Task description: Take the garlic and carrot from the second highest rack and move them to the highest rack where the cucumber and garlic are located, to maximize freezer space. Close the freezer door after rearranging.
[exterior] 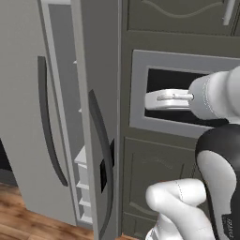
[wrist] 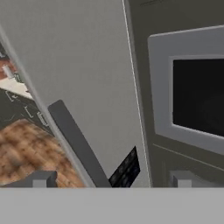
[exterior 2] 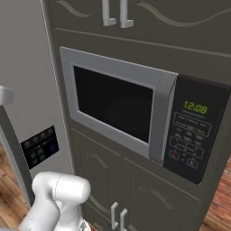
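Observation:
The freezer [exterior: 96, 93] stands left of the oven wall, a tall matte grey unit. Its freezer door [exterior: 18, 117], with a dark control panel and a long dark curved handle [exterior: 47, 122], hangs partly open. Pale shelf edges [exterior: 80, 157] show in the narrow gap, and I cannot tell the highest rack from the second highest rack. The garlic, carrot and cucumber are hidden. My gripper [exterior: 152, 100] floats in front of the microwave window, right of the freezer and clear of it. In the hand view the gripper [wrist: 110, 180] is open, its fingertips [wrist: 37, 179] wide apart with nothing between them.
The freezer's other door is plain with its own dark handle [exterior: 101, 154]. A built-in microwave [exterior 2: 117, 108] with a lit clock sits in the dark cabinet wall, with cabinet doors [exterior 2: 117, 216] below. Wooden floor [exterior: 18, 220] lies at the lower left.

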